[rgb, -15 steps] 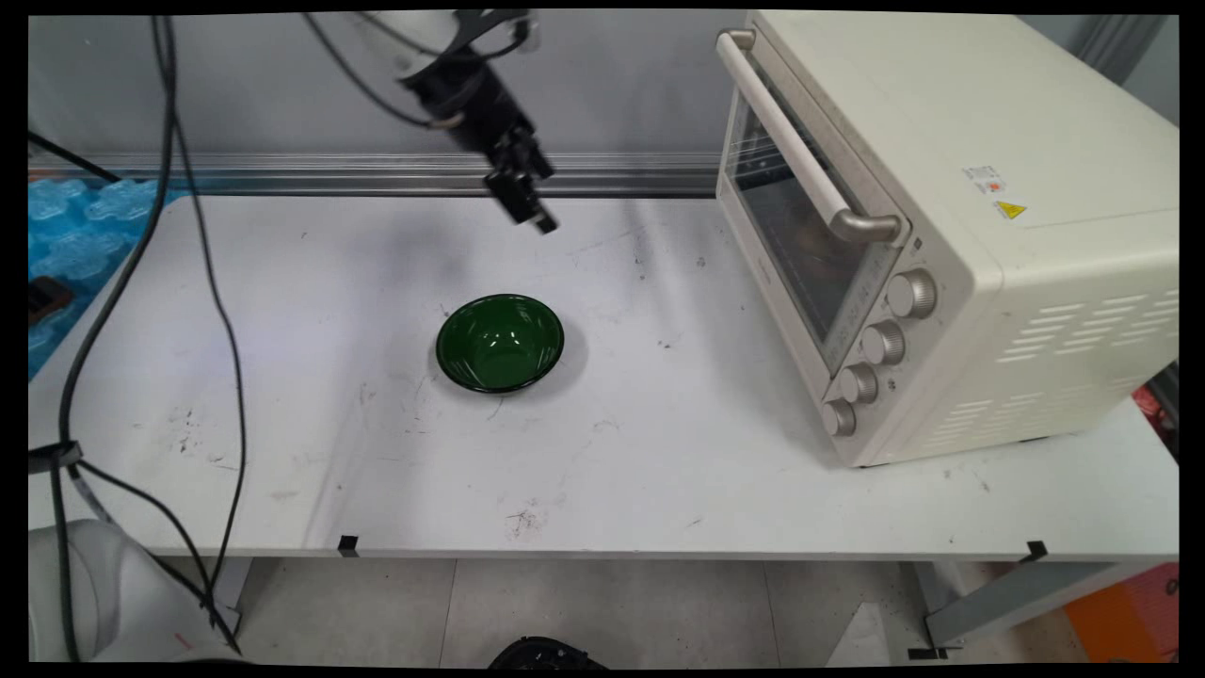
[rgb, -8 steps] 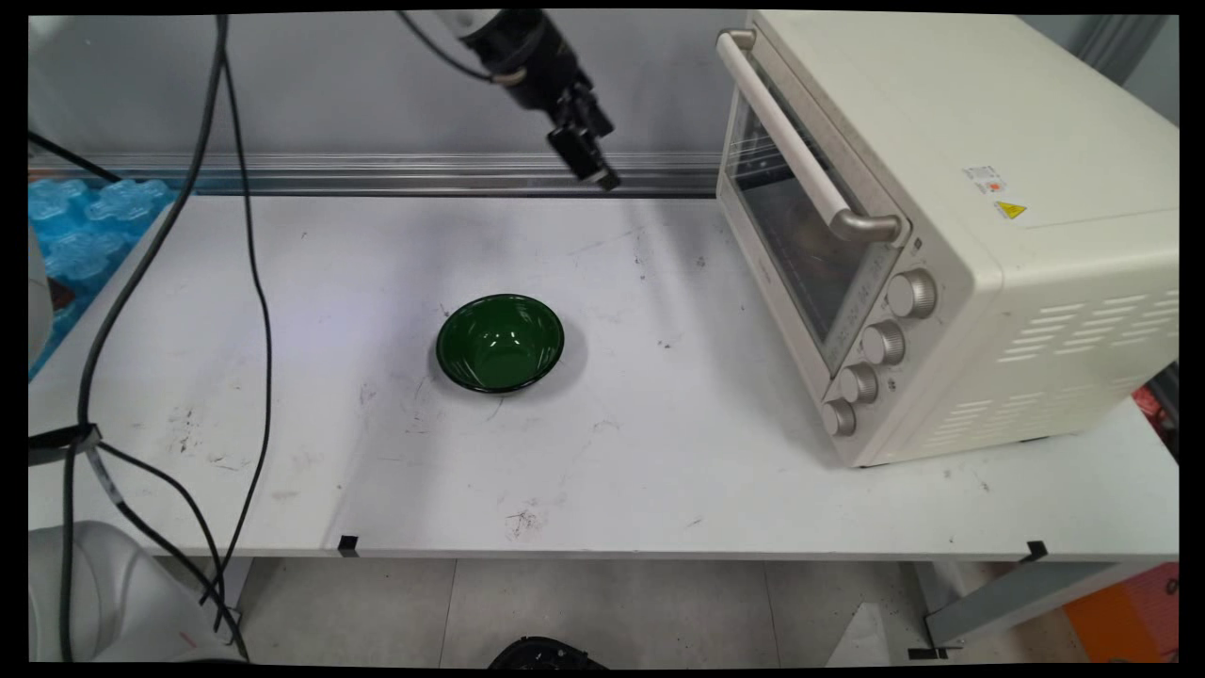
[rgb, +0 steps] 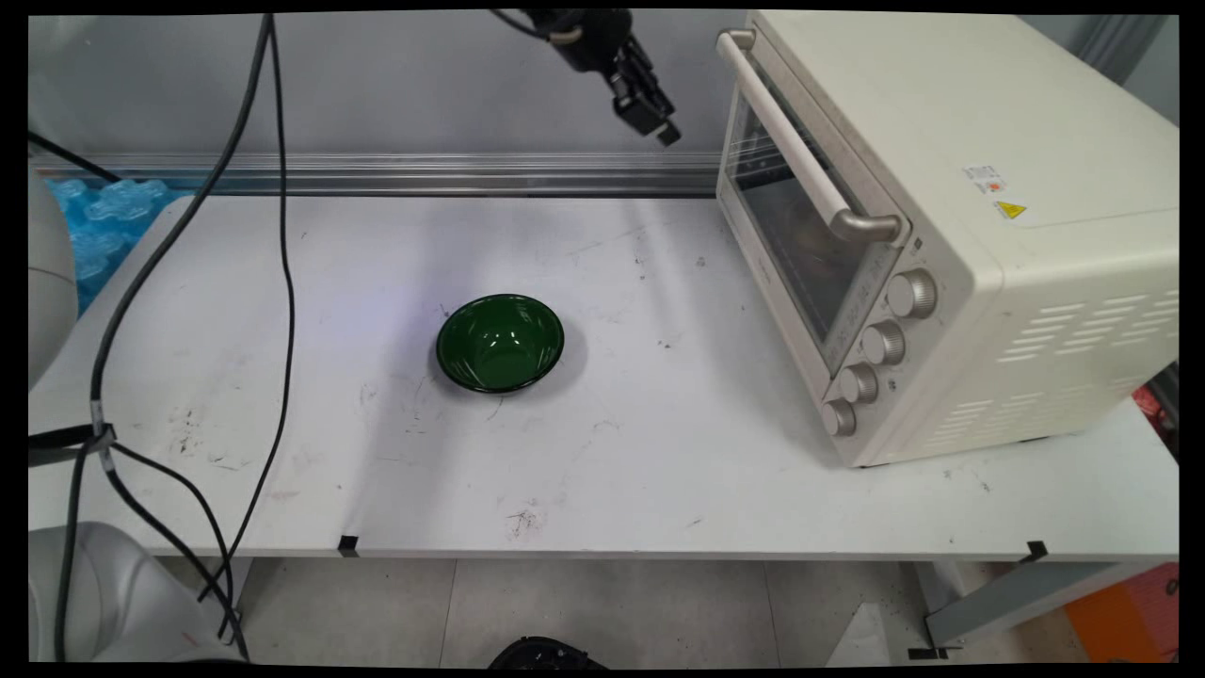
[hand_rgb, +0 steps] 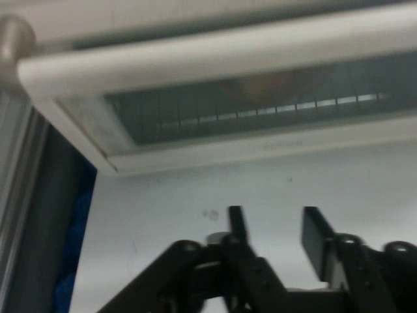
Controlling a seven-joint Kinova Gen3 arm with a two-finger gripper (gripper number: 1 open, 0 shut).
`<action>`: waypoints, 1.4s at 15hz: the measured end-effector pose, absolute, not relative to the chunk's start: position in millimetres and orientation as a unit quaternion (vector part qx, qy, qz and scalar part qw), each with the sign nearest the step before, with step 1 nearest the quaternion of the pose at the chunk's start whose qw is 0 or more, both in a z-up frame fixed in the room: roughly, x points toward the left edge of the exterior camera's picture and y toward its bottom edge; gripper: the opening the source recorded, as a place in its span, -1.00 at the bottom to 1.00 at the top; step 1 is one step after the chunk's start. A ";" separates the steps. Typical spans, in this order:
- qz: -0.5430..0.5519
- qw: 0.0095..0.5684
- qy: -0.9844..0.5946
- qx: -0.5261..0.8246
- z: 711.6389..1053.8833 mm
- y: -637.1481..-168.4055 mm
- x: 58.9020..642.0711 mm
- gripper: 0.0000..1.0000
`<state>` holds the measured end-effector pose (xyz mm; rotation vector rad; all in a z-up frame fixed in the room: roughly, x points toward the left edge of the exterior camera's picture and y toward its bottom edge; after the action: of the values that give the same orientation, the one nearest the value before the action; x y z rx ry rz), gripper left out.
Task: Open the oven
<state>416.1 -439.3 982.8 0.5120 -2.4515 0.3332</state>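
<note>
My black gripper (rgb: 658, 126) hangs high over the table's far edge, just left of the cream toaster oven (rgb: 951, 235). It points down and right toward the oven's door handle (rgb: 795, 141). The hand view has its two fingers (hand_rgb: 273, 228) open with nothing between them. Beyond them, the handle (hand_rgb: 215, 55) runs across the top, with the shut glass door (hand_rgb: 260, 111) under it. An empty dark green bowl (rgb: 500, 342) sits on the white table (rgb: 659, 452), well below and left of the gripper.
The oven fills the table's right side, with several knobs (rgb: 885, 344) down its front. Black cables (rgb: 278, 235) hang over the left part of the table. A metal rail (rgb: 424, 174) runs along the back, and blue packing material (rgb: 94, 226) lies off the left edge.
The gripper has risen and moved right, from above the bowl's far side to a spot close to the oven's handle. The hanging cables have swung to the right. The bowl has stayed put.
</note>
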 end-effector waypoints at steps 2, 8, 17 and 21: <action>0.128 0.310 -0.922 0.194 989.5 -444.3 408.2 -1.00; 0.127 0.322 -0.914 0.213 1010.7 -454.1 385.4 -1.00; 0.095 0.317 -0.913 0.237 1029.4 -445.3 353.7 -1.00; 0.088 0.318 -0.913 0.240 1036.4 -444.5 339.6 -1.00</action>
<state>339.6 -444.5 1036.4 0.6302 -2.4019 0.2326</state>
